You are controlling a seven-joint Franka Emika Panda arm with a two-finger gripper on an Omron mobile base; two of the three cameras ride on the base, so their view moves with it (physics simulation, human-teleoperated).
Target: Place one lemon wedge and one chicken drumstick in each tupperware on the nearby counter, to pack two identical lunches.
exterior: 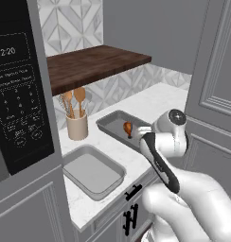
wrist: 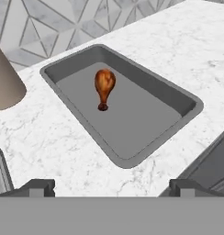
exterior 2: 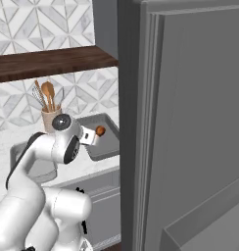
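— Hovering with jaws spread wide and nothing between them: gripper (wrist: 107, 186) above the white marbled counter (wrist: 54, 137), just short of the farther tupperware (wrist: 180, 103).

— Released, then. And the load?

— Lying inside that grey tupperware: one chicken drumstick (wrist: 104, 87), flat on the floor of the tub, thick end toward the back wall, bone end toward the hand. Off-centre, toward the far-left part, leaving bare floor beside it, probably room enough for a wedge.

— Second container?

— Sitting nearer the base in the left base view: other tupperware (exterior: 91, 171), close to the cabinet edge. Looks bare inside, though part of its floor hard to judge from that angle.

— Any lemon wedge?

— None to point at.

— Beyond the tubs?

— Standing behind and between them: beige utensil holder (exterior: 77, 126) with wooden spoons, against the patterned tile. Above that, dark wooden shelf (exterior: 91, 66). Microwave (exterior: 18, 94) flanking the left.

— Progress?

— Roughly a quarter done, by judgement: one of four items placed. Open jaws suit a fresh pickup next, likely elsewhere.
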